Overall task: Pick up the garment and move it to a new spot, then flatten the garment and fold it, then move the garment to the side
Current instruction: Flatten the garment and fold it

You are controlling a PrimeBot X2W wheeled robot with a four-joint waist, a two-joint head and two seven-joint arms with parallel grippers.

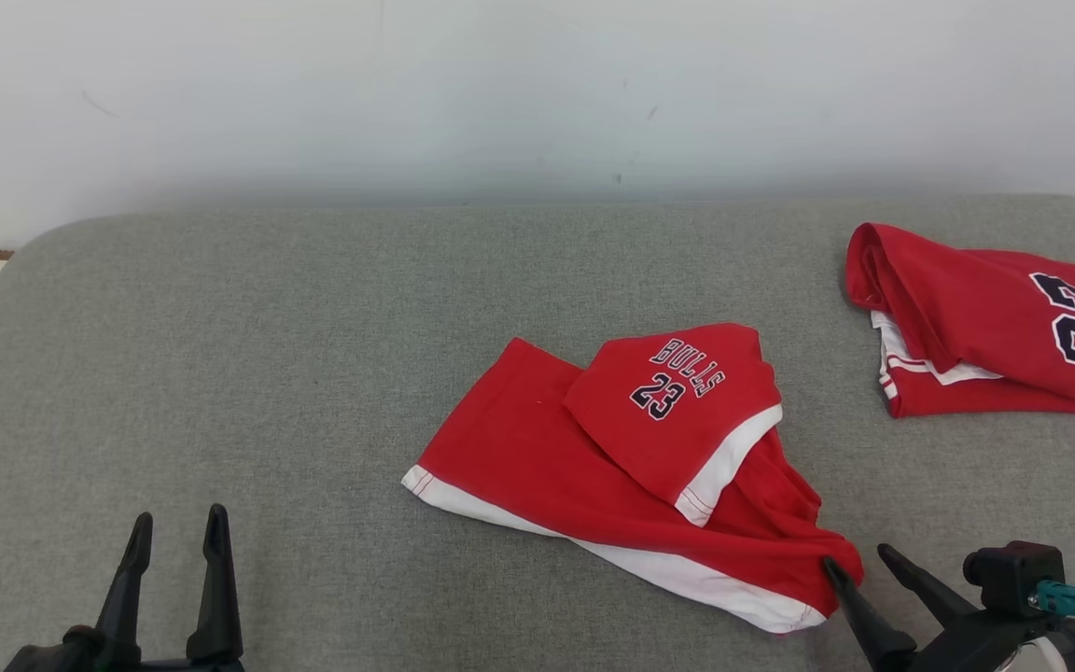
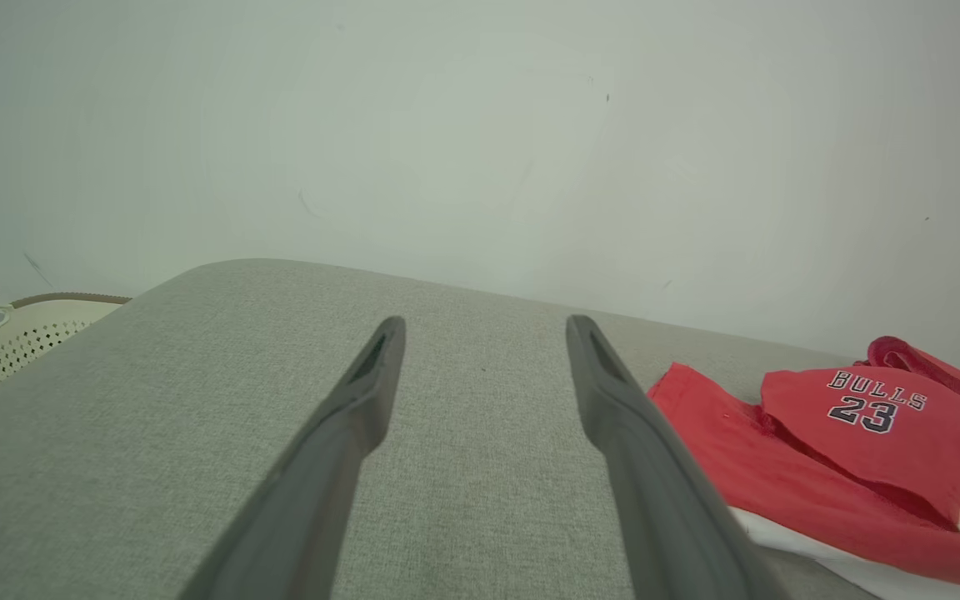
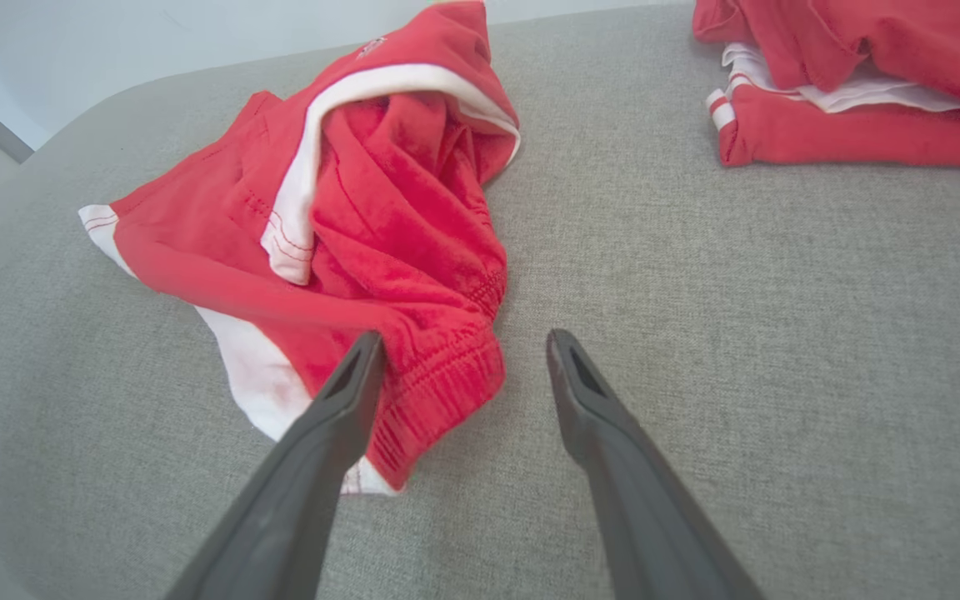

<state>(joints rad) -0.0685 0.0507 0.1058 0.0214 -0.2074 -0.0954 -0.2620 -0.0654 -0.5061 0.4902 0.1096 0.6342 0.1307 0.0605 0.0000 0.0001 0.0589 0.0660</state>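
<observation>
The shorts [image 1: 593, 457], red w/ white trim, are lying crumpled on the grey padded surface [image 1: 248, 373], a bit right of centre in head view and toward its near edge. One leg is folding back over the rest, w/ "BULLS 23" facing up. The white hem is running along the near side. The elastic waistband is bunching at the near-right corner.

The right gripper [image 1: 855, 556] is sitting right at that corner, jaws spread wide and clamping nothing. In the rt wrist view one finger is overlapping the waistband edge, while the other is standing over bare surface, apart from the cloth. Can't tell whether the first finger is actually touching it.

The left gripper [image 1: 180, 513] is hovering at lower left in head view, jaws likewise spread w/ nothing btwn them, well apart from the shorts.

A 2nd red garment [image 1: 985, 317], folded, w/ a large "23", is lying at the far right of the surface, apart from the shorts. A pale perforated basket [image 2: 22, 337] is peeking past the surface's left edge. A white wall [image 1: 500, 84] is running behind it all.
</observation>
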